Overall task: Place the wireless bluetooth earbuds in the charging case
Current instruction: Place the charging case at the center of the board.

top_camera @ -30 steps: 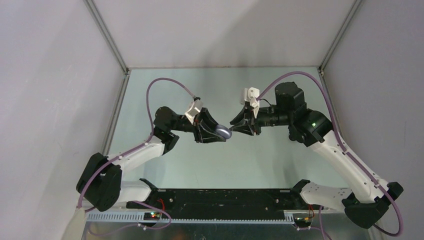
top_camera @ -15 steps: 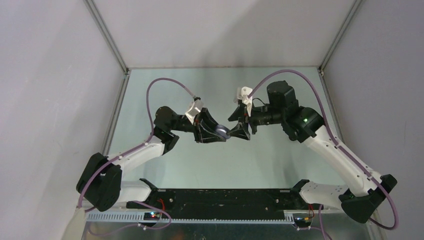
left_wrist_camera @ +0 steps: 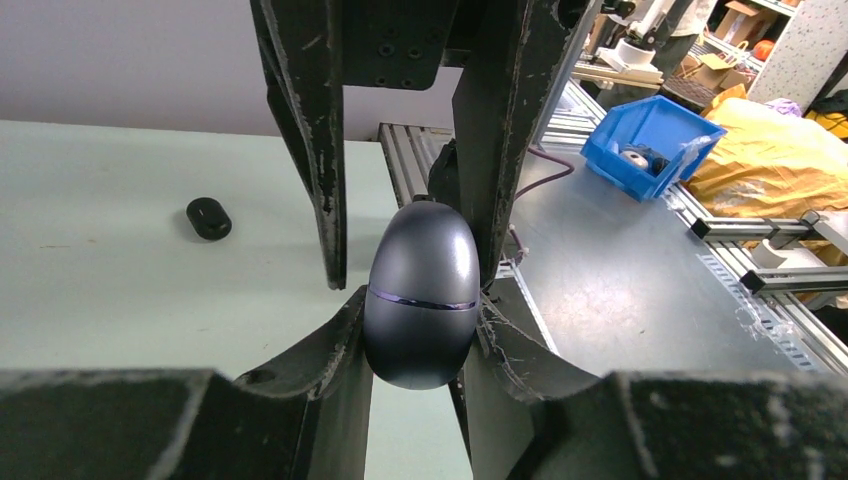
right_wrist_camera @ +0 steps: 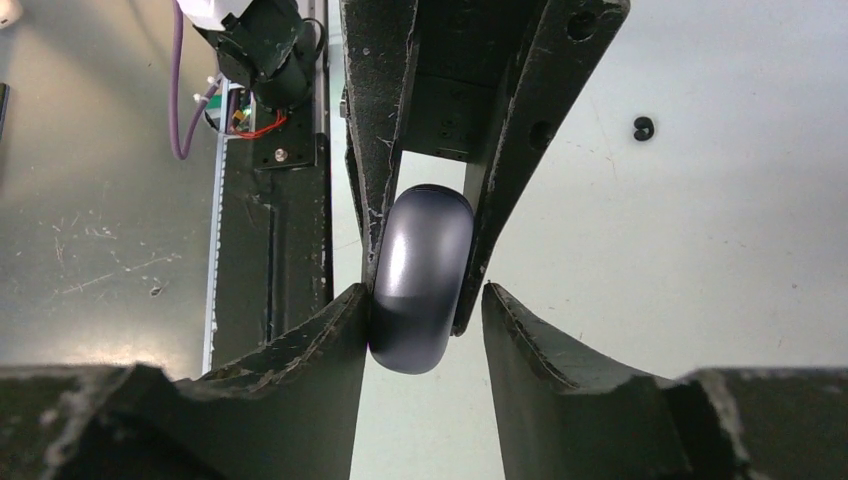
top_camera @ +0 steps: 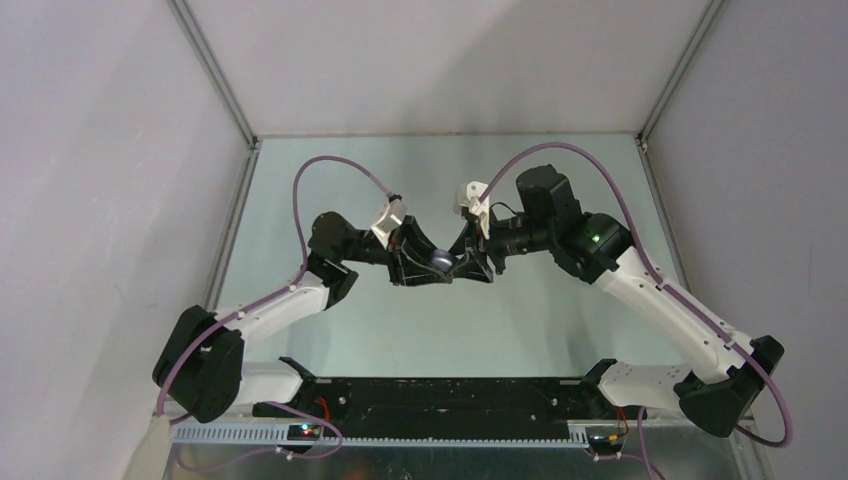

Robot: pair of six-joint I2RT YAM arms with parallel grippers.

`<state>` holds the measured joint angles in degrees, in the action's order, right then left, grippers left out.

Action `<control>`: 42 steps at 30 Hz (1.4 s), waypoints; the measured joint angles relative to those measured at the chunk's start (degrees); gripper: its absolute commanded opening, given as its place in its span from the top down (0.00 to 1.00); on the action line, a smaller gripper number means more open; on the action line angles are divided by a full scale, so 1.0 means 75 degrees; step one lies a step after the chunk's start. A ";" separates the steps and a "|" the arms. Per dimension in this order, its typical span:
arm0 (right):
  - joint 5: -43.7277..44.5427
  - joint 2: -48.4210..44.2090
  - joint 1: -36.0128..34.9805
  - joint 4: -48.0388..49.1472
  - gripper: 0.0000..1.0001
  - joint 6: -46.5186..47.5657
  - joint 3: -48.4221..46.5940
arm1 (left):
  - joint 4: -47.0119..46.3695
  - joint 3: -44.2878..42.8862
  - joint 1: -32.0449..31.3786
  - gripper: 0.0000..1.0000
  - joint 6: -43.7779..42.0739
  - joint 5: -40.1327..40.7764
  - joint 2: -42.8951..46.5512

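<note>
"Earbud (left_wrist_camera: 208,218) — is that what the small black lump on the table (left_wrist_camera: 90,300) is?"

"It looks like one: tiny, rounded, black, lying alone on the pale green top, well apart from the case (left_wrist_camera: 420,270)."

"And where is the case?"

"Up in the air between the two arms. The left gripper (left_wrist_camera: 420,325) is clamped on one end. The right gripper (right_wrist_camera: 423,300) has its jaws apart around the other end, one finger against the shell and the other with a gap beside it."

"How does it lie?"

"Its long axis runs straight from one gripper to the other, so each hand faces an end. It is a dark grey egg, smooth and glossy, and the thin seam around its middle is shut tight — lid closed."

"So what does the next move hinge on?"

"I'd judge the right jaws must close on the half beyond the seam so the left gripper can let go. The glossy shell could slip from an off-centre pinch."
</note>
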<state>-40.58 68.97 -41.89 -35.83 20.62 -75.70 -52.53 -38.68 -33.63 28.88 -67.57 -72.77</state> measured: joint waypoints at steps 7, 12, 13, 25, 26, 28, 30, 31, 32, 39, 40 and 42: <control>0.0026 0.0006 -0.0052 -0.0058 0.74 -0.0012 0.0000 | 0.0052 0.0000 0.0006 0.93 -0.0082 0.0052 0.0000; 0.0108 0.0006 -0.0050 -0.0058 0.90 -0.0061 0.0000 | 0.0143 0.0000 0.0006 0.71 -0.0189 0.0128 0.0000; 0.0117 0.0006 -0.0050 -0.0061 0.91 -0.0058 0.0000 | 0.0169 0.0000 0.0006 0.68 -0.0207 0.0140 0.0000; 0.0242 0.0003 -0.0012 -0.0050 0.93 -0.0058 0.0000 | 0.0373 0.0000 0.0000 0.01 -0.0312 0.0105 0.0000; 0.0262 0.0000 0.0015 -0.0041 0.93 -0.0061 0.0000 | 0.0382 0.0000 0.0000 0.01 -0.0318 0.0099 0.0000; 0.0318 -0.0017 0.0079 -0.0032 0.92 -0.0076 0.0000 | 0.0428 -0.0003 0.0000 0.01 -0.0344 0.0090 0.0003; 0.0364 -0.0044 0.0169 0.0000 0.93 -0.0093 0.0000 | 0.0697 -0.0020 0.0003 0.00 -0.0548 0.0064 0.0017; 0.0402 -0.0070 0.0245 0.0041 0.93 -0.0119 0.0000 | 0.0912 -0.0047 0.0026 0.01 -0.0708 0.0064 0.0032; 0.0431 -0.0090 0.0329 0.0073 0.93 -0.0146 0.0000 | 0.1253 -0.0102 0.0055 0.01 -0.0965 0.0073 0.0058; 0.0612 -0.0047 0.1513 0.0463 0.93 -0.0565 0.0000 | 0.4558 -0.0979 0.0597 0.01 -0.3587 0.1282 0.0487; 0.0641 0.0038 0.1722 0.0571 0.92 -0.0644 -0.0003 | 0.4800 -0.1000 0.0720 0.01 -0.3800 0.1472 0.0589; 0.0676 0.0291 0.2072 0.0711 0.92 -0.0822 -0.0023 | 0.5208 -0.1005 0.1008 0.01 -0.4144 0.1830 0.0828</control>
<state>-35.51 71.16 -26.35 -30.50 14.46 -75.88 -13.47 -46.22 -26.06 -2.20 -53.84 -66.57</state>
